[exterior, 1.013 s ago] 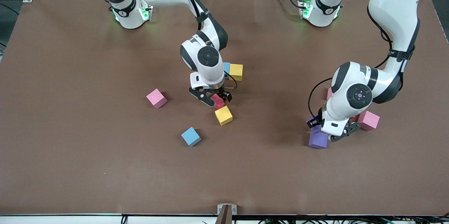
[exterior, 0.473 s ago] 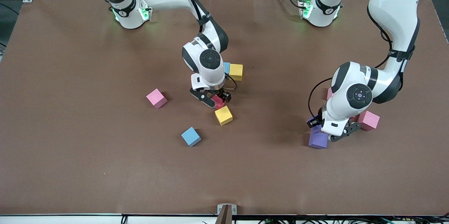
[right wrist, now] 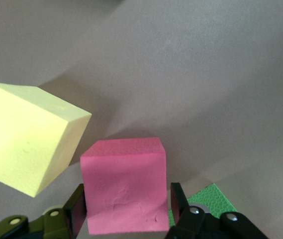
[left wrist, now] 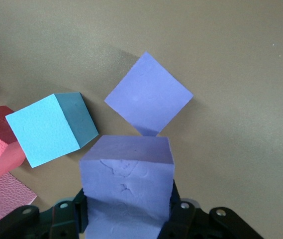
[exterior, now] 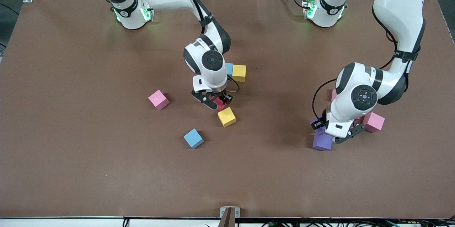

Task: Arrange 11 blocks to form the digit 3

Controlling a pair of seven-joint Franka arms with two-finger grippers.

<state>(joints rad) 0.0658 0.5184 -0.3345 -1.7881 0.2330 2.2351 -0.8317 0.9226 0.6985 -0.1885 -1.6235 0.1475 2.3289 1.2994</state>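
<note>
The brown table (exterior: 71,149) carries scattered cubes; the left gripper (left wrist: 127,219), low at the left arm's end, pinches a purple block (left wrist: 126,191), a second purple block (left wrist: 148,94) at its twelve o'clock in the wrist view; the right gripper (right wrist: 126,214), mid-table, is closing around a red block (right wrist: 124,196), with a yellow block (exterior: 226,117) just beside it, nearer the front camera.

A red cube (exterior: 220,103) is sitting mid-table, just beside a tilted yellow cube (exterior: 226,117); a blue cube (exterior: 193,138) is lying nearer the camera. Another yellow cube (exterior: 239,73) is touching a blue one (exterior: 229,68). Two purple cubes (left wrist: 148,97) are lying toward the left arm's end
</note>
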